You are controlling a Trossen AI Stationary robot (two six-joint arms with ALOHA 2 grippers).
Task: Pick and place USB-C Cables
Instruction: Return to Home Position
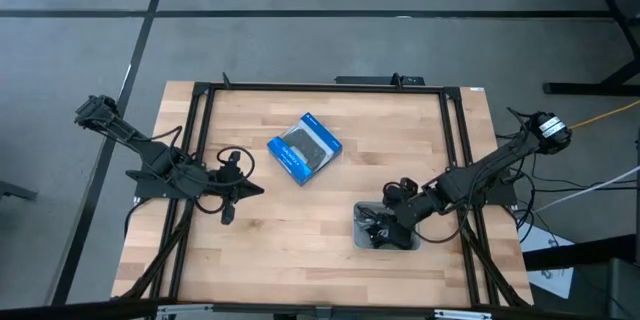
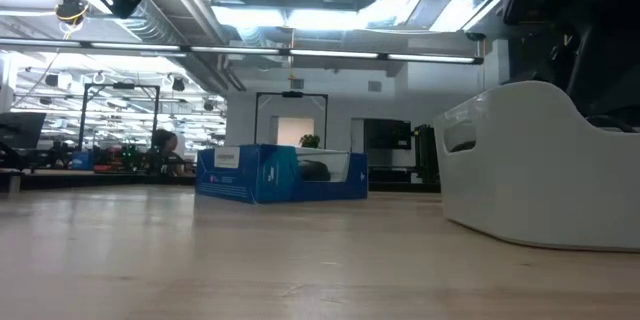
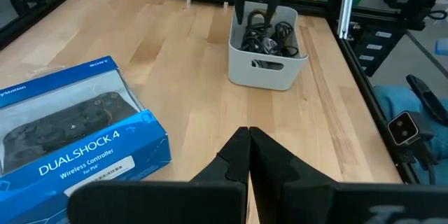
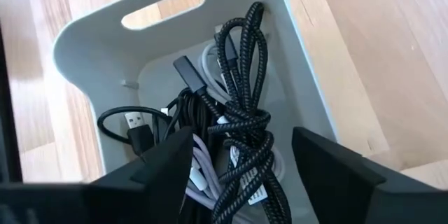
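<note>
The USB-C cables (image 4: 210, 133) lie bundled in a white bin (image 1: 386, 230) at the table's near right. Most are black and some whitish. A black braided bundle (image 4: 241, 105) stands upright against the bin's far wall. My right gripper (image 4: 241, 140) is open and reaches down into the bin, one finger on either side of the braided bundle; I cannot tell whether it touches. The left wrist view shows the right gripper (image 3: 257, 3) over the bin (image 3: 269, 66). My left gripper (image 3: 248, 143) is shut and waits over the table's left half (image 1: 258, 190).
A blue-and-black DualShock controller box (image 1: 305, 147) lies flat on the table's middle, toward the far edge, close ahead of my left gripper (image 3: 70, 147). A black metal frame (image 1: 320, 87) runs along the table's edges. Bare wood (image 1: 300, 230) lies between the box and the bin.
</note>
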